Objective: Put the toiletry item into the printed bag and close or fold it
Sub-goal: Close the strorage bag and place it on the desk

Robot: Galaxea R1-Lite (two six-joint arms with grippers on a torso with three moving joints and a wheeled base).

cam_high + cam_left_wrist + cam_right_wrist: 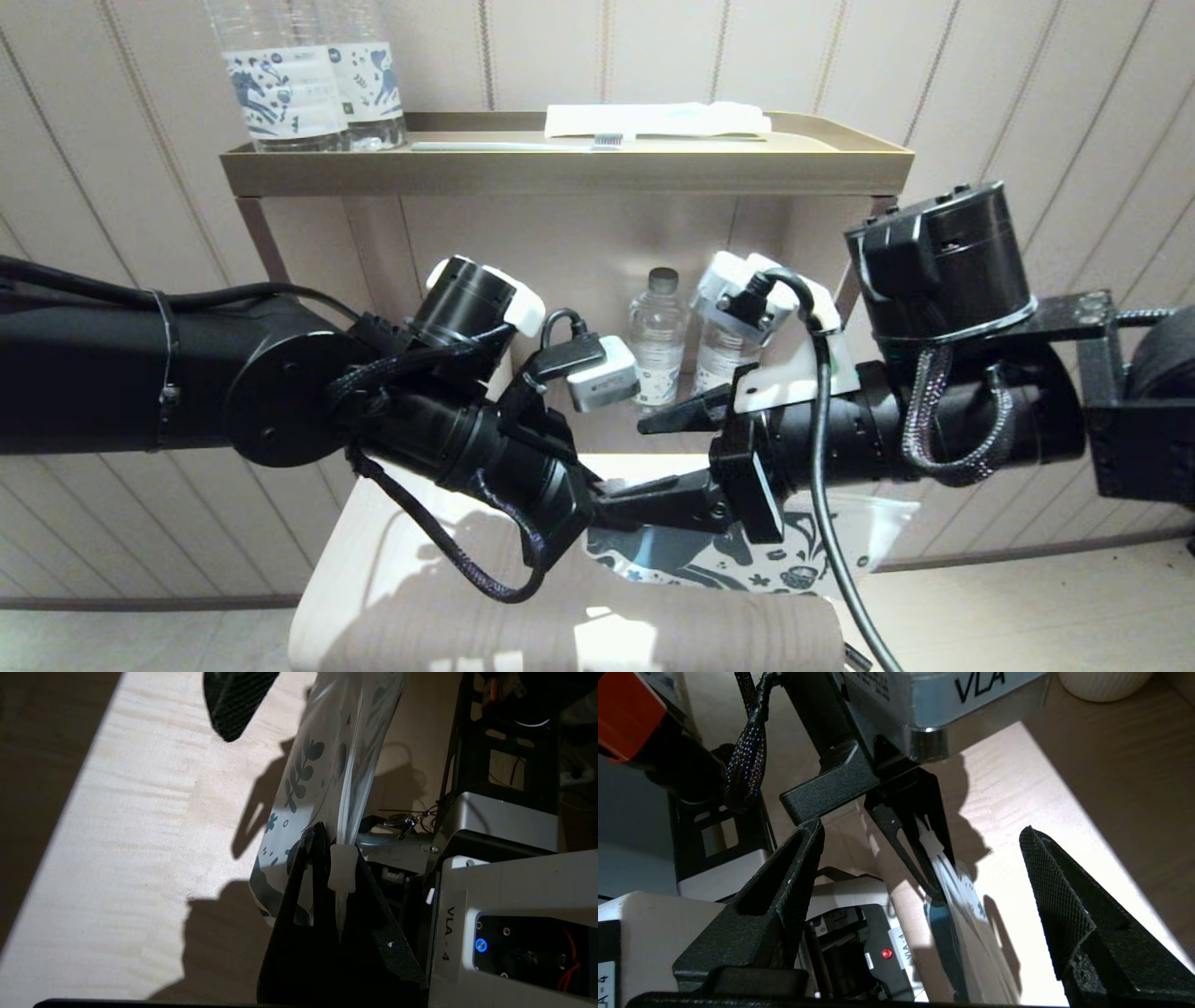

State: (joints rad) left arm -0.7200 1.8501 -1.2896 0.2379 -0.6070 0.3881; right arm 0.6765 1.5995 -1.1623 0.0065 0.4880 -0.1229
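Readable lettering: "VLA - 4" on the pale housing (514,914) seen from the left wrist, "VLA" on the grey casing (952,695) seen from the right wrist; water-bottle labels (280,93) on the top shelf carrying dark blue prints, text too small to make out. Left gripper (327,858) pinched tight on the top edge of the printed bag (327,765), right at a small white slider tab (342,872) on its seal, the pouch hanging from that grip above the pale wooden table (140,835). Right gripper (920,896) spread wide, holding nothing, its two textured fingers (1059,896) flanking the bag without touching, just beside the left one. From the head view: both arms meeting over the table, blue horse print of the bag (709,560) peeking below the black fingers; toothbrush (523,145) and a flat white packet (653,119) on the shelf tray (560,173), two small bottles (658,336) on the lower shelf — none of the shelf things visible from either wrist. Only from the wrists: the slider tab, the translucent sheen of the pouch, the red light on the base (887,953), the blue light (481,945). Toiletry item: cannot tell where, nothing distinct visible through the bag.
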